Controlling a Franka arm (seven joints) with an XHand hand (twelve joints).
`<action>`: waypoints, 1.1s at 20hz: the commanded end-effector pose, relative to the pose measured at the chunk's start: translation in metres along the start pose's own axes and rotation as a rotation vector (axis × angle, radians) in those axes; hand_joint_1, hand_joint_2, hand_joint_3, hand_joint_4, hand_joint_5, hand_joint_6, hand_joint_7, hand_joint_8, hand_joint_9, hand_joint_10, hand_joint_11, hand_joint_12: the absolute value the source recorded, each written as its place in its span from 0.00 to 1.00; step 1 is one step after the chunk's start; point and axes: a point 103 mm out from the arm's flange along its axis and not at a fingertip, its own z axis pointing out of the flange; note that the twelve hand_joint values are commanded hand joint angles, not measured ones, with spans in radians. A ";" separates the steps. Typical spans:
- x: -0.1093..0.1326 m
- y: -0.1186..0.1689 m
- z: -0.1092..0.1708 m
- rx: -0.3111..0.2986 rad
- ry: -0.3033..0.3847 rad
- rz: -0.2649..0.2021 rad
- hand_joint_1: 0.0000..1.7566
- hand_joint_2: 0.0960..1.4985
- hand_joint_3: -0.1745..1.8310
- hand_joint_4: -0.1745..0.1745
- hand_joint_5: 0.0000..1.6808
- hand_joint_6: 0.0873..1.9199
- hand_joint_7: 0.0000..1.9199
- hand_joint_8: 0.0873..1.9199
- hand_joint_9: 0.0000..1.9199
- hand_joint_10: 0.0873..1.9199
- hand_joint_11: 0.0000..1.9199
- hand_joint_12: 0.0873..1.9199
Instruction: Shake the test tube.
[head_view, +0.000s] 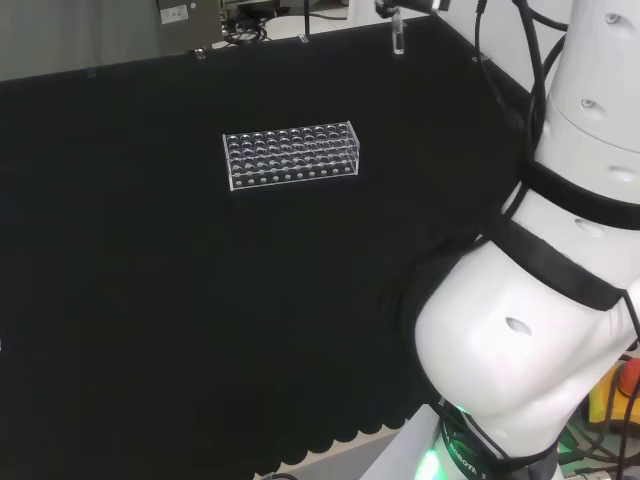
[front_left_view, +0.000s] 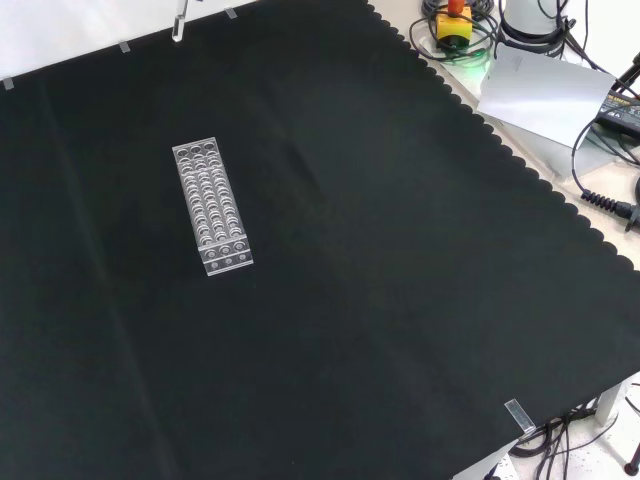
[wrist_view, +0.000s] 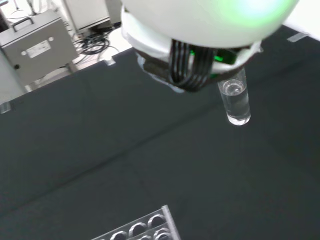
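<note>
Wrist view gives the closest look at the small clear glass test tube (wrist_view: 236, 102): its rounded bottom hangs free above the black cloth (wrist_view: 100, 145) with a little clear liquid inside, and its upper part disappears behind the blurred white and black underside of the hand (wrist_view: 200, 30). Being clear of the cloth, it is evidently carried by the hand, but whether the fingers are curled round it or pinch it cannot be told.

In the head view the tube (head_view: 398, 38) appears as a short clear piece at the top edge, hanging over the far border of the cloth (head_view: 150, 300), to the left of the arm's white links (head_view: 530, 330). In the front view it shows as a thin clear sliver (front_left_view: 180, 25) at the top edge, above the cloth's upper left part (front_left_view: 350, 300).

The clear plastic test tube rack with rows of round holes (head_view: 291, 155) stands on the cloth well apart from the tube; in the front view the rack (front_left_view: 211, 206) lies well below it. Holding the tube high and away from the rack probably leaves free room to swing it, so the shaking seems ready or under way.
</note>
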 end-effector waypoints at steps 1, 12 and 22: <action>0.146 -0.058 0.057 0.097 -0.022 -0.266 0.82 0.32 0.45 0.00 0.82 0.20 0.78 0.21 0.72 0.18 0.57 0.54; 0.248 -0.118 0.079 0.191 0.049 -0.477 0.82 0.32 0.45 0.00 0.82 0.20 0.78 0.21 0.72 0.18 0.57 0.54; 0.266 -0.141 0.080 0.220 0.075 -0.539 0.82 0.32 0.45 0.00 0.82 0.20 0.78 0.21 0.72 0.18 0.57 0.54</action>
